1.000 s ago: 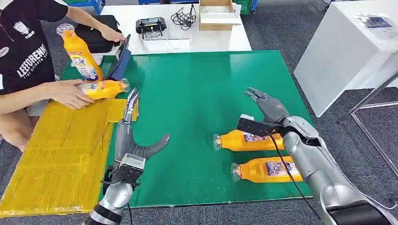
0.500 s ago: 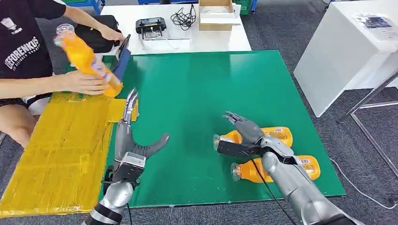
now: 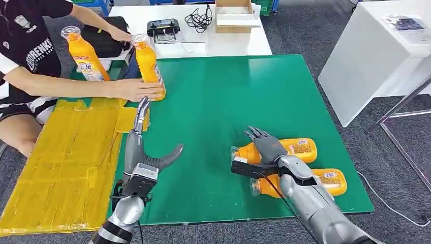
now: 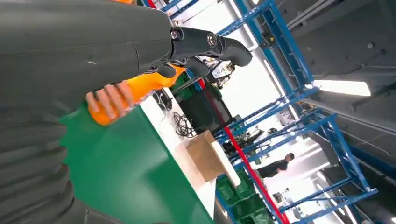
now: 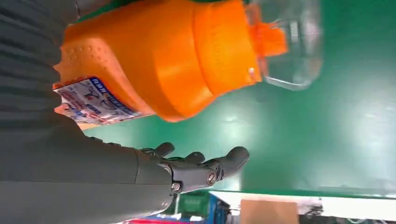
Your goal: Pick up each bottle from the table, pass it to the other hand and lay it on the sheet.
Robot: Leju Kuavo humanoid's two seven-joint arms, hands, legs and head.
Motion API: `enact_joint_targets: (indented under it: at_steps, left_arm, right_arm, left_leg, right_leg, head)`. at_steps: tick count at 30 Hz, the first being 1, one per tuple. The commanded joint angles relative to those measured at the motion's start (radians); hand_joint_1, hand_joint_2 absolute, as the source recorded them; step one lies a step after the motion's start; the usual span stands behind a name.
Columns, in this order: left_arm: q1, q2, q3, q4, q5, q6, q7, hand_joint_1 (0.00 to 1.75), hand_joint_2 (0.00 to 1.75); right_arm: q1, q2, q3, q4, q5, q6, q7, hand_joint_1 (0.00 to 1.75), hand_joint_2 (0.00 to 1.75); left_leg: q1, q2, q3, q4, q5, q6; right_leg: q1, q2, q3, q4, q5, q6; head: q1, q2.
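Two orange bottles with clear caps lie side by side on the green mat (image 3: pixel 213 101) at the front right: the farther bottle (image 3: pixel 297 147) and the nearer bottle (image 3: pixel 325 182). My right hand (image 3: pixel 267 146) hovers over the neck end of the farther one, fingers spread, holding nothing; in the right wrist view that bottle (image 5: pixel 159 60) lies beside my straight fingers (image 5: pixel 205 168). My left hand (image 3: pixel 136 152) stands open by the yellow sheet (image 3: pixel 56 168), fingers pointing away from me. A person's hand holds a third bottle (image 3: pixel 147 63) upright at the mat's back left. A fourth bottle (image 3: pixel 85 55) stands to the left of it.
A person sits at the left, one arm over the sheet's far end. Behind the mat a white table carries a black device (image 3: pixel 162 26), cables, a cardboard box (image 3: pixel 235 15) and a black bag (image 3: pixel 104 38). A white cabinet (image 3: pixel 376 51) stands to the right.
My right hand has come back and down from the mat's right middle to over the lying bottles. The person lifted a bottle off the sheet and stood it upright on the mat.
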Motion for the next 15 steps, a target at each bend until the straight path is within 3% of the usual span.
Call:
enact_joint_targets:
  at_steps: [1,9,15]
  left_arm:
    - [-0.024,-0.012,0.035,0.052,-0.010,-0.005,0.020,0.00,1.75]
    - [-0.018,-0.015,0.048,0.048,-0.014,-0.002,0.024,0.00,1.75]
    - [-0.016,-0.016,0.056,0.044,-0.007,0.001,0.019,0.00,1.75]
  right_arm:
    - [-0.082,-0.018,0.070,0.139,0.111,-0.036,0.126,0.00,1.75]
    - [-0.095,-0.049,0.047,0.159,0.129,-0.016,0.148,0.00,1.75]
    - [-0.110,-0.098,0.025,0.194,0.133,0.064,0.143,0.00,1.75]
  left_leg:
    - [0.000,-0.004,0.005,-0.001,-0.001,-0.001]
    - [0.001,-0.006,0.006,-0.001,-0.001,-0.001]
    - [0.000,-0.006,0.004,-0.001,-0.001,0.000]
  right_leg:
    - [-0.001,0.004,0.005,-0.001,-0.001,-0.001]
    - [0.000,0.004,0.006,-0.001,-0.002,-0.002]
    - [-0.001,0.002,0.005,-0.001,-0.001,-0.001]
  head:
    - [0.000,0.000]
    - [0.000,0.000]
    - [0.000,0.000]
